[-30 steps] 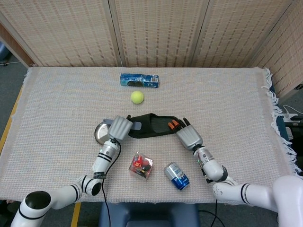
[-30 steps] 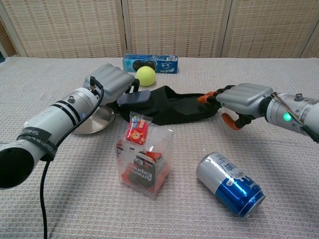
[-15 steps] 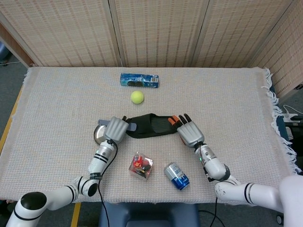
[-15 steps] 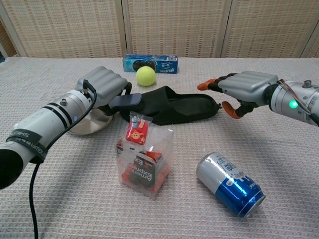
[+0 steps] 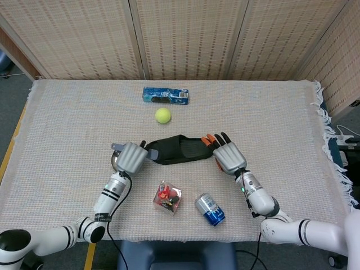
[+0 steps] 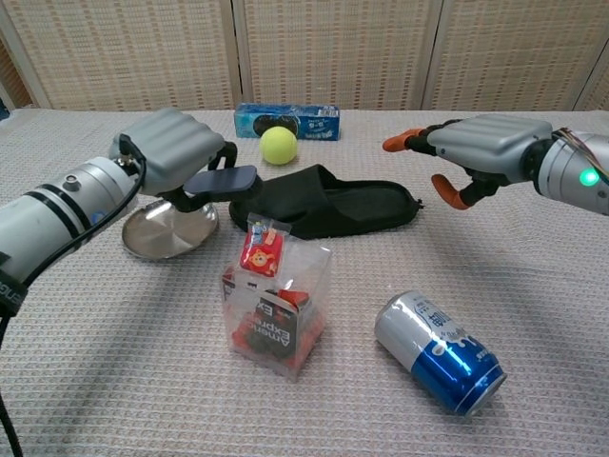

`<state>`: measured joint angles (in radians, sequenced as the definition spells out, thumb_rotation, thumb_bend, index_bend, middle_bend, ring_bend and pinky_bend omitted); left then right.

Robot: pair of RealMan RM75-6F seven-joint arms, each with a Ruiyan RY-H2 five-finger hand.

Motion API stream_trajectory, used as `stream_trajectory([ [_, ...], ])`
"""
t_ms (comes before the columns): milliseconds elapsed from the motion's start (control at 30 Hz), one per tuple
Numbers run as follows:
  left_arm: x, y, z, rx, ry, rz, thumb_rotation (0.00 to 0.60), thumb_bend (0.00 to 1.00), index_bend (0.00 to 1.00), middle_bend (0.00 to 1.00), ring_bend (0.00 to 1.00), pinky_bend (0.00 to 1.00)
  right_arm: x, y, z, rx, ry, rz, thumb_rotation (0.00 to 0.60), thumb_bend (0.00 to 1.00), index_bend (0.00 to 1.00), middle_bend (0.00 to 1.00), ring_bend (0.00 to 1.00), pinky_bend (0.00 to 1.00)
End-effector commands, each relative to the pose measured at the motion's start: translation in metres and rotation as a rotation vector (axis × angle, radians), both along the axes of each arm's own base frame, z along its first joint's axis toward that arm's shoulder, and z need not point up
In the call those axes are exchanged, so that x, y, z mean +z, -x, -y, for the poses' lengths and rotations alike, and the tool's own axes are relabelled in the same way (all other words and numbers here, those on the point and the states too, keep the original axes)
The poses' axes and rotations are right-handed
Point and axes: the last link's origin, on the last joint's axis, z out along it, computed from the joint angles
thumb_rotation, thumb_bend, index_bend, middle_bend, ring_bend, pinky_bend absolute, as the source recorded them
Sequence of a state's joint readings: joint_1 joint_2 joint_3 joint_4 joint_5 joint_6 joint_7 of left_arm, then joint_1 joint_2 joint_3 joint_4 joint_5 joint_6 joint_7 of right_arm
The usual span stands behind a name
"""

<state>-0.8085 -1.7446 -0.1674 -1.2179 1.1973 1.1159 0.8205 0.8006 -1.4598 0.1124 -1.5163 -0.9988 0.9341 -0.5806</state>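
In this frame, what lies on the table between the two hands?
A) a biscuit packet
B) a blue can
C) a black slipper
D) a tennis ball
C: the black slipper lies flat between the left hand and the right hand, both lifted clear of it.

Grey robot hand (image 6: 171,152), orange fingertips (image 6: 392,144), white arms

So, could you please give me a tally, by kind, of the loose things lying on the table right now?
Black slipper: 1
Tennis ball: 1
Blue cookie box: 1
Steel dish: 1
Clear snack box: 1
Blue drink can: 1
Total: 6
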Motion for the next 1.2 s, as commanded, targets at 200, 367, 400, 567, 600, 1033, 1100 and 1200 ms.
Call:
stream_trajectory([
  [200,0.005,0.050,0.004,0.084,-0.003,-0.142,0.600,0.45,0.53,0.64,0.82,1.00,0.005,-0.003,-0.003,0.000,0.006,0.020,0.600,0.71,0.00,0.00,0.00,0.00],
  [367,0.001,0.061,0.000,0.091,-0.014,-0.194,0.600,0.45,0.52,0.62,0.82,1.00,0.007,-0.005,-0.005,-0.001,0.000,0.016,0.600,0.71,0.00,0.00,0.00,0.00],
  [400,0.000,0.062,-0.001,0.089,-0.016,-0.204,0.600,0.45,0.51,0.62,0.82,1.00,0.007,-0.005,-0.006,-0.001,0.000,0.016,0.600,0.71,0.00,0.00,0.00,0.00],
  [567,-0.001,0.067,-0.003,0.084,-0.022,-0.268,0.600,0.45,0.38,0.52,0.82,1.00,0.007,-0.007,-0.007,-0.004,-0.005,0.015,0.600,0.71,0.00,0.00,0.00,0.00],
  [600,-0.001,0.067,-0.003,0.088,-0.021,-0.271,0.600,0.45,0.34,0.49,0.82,1.00,0.007,-0.007,-0.007,-0.004,-0.007,0.015,0.600,0.71,0.00,0.00,0.00,0.00],
  [1033,0.005,0.054,0.003,0.141,-0.008,-0.205,0.600,0.41,0.00,0.14,0.78,1.00,0.013,-0.006,-0.009,-0.009,0.014,0.014,0.600,0.71,0.00,0.00,0.00,0.00],
  [1100,0.012,0.047,0.006,0.135,-0.005,-0.170,0.600,0.41,0.00,0.12,0.77,1.00,0.019,-0.003,-0.011,-0.011,0.029,0.020,0.600,0.69,0.00,0.00,0.00,0.00],
  [1200,0.030,0.037,0.017,0.144,0.018,-0.064,0.600,0.39,0.00,0.09,0.72,1.00,0.036,0.007,-0.023,-0.023,0.054,0.023,0.600,0.48,0.00,0.00,0.00,0.00],
])
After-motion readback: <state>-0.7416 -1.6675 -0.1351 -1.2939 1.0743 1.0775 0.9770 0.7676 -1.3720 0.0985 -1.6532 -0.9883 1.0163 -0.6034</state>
